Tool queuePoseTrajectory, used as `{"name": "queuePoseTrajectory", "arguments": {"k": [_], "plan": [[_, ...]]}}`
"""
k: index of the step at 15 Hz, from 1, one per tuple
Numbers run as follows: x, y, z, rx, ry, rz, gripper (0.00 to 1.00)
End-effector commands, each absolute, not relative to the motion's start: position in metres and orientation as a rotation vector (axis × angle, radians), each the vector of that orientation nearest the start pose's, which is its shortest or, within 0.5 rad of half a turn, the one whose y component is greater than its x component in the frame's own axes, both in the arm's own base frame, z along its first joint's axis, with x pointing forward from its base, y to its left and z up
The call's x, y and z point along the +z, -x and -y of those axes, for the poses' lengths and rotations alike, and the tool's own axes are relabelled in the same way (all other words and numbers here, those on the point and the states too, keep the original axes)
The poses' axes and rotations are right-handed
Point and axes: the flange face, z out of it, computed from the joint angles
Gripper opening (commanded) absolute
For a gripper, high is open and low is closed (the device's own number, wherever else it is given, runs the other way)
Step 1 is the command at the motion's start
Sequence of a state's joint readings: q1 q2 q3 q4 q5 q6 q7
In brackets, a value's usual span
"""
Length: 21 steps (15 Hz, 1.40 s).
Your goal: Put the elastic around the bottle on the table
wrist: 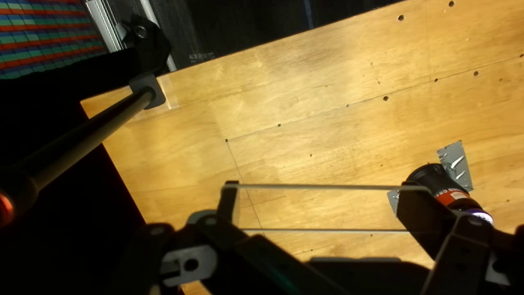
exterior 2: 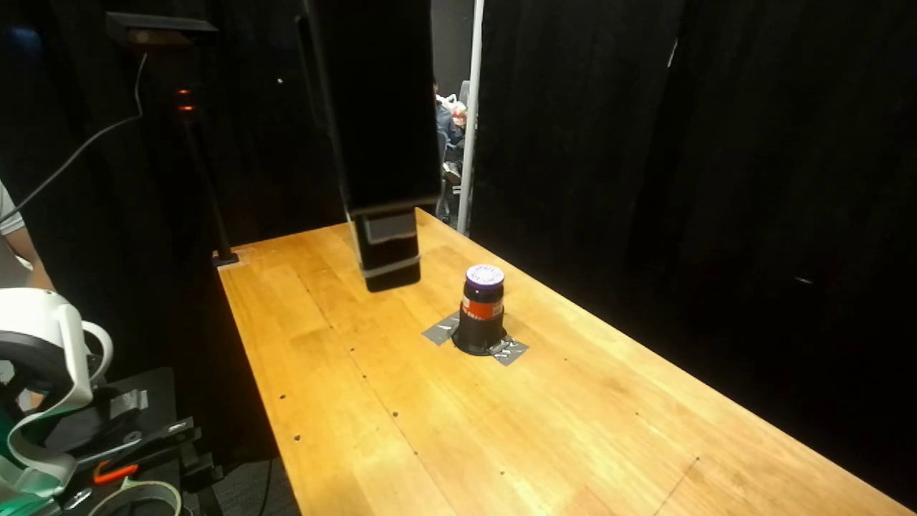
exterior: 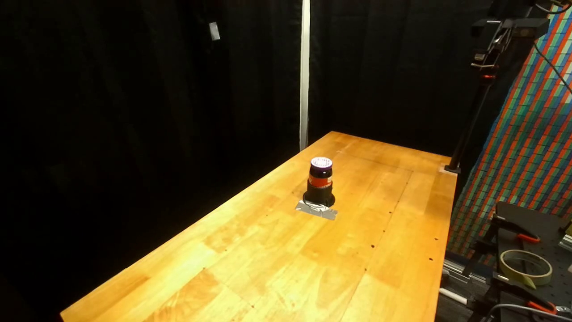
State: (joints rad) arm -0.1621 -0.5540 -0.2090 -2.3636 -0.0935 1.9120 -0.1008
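The small dark bottle (exterior: 321,181) stands upright on the wooden table (exterior: 268,250), in both exterior views (exterior 2: 482,309). It has an orange-red band, a pale purple-rimmed top and a black flanged base taped down. In the wrist view the bottle (wrist: 446,192) is at the right, partly behind a finger. My gripper (wrist: 323,203) is open. The pale elastic (wrist: 323,187) is stretched around both fingers, with two strands across the gap. In an exterior view the gripper (exterior 2: 390,261) hangs above the table, apart from the bottle, with the elastic (exterior 2: 392,266) near its tip.
Grey tape (exterior: 317,210) holds the base to the table. A black pole (exterior: 469,120) stands at a table corner and also shows in the wrist view (wrist: 94,131). A side stand with a tape roll (exterior: 525,267) is beside the table. Black curtains (exterior: 156,112) hang behind.
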Motion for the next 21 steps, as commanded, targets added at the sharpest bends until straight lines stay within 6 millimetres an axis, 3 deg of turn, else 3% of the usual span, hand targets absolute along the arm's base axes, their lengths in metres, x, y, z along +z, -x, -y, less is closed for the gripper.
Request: {"name": "queuePoseTrajectory", "arguments": {"k": [1, 9, 13, 16, 21], "plan": [[0.535, -0.381, 0.126, -0.121, 3.137, -0.263, 1.0], [0.488, -0.465, -0.036, -0.056, 3.16, 0.041, 1.0], [0.454, -0.515, -0.095, -0.183, 3.159, 0.099, 1.0], [0.425, -0.555, -0.12, -0.223, 3.162, 0.127, 1.0], [0.384, -0.617, -0.121, -0.217, 3.193, 0.144, 1.0]]}}
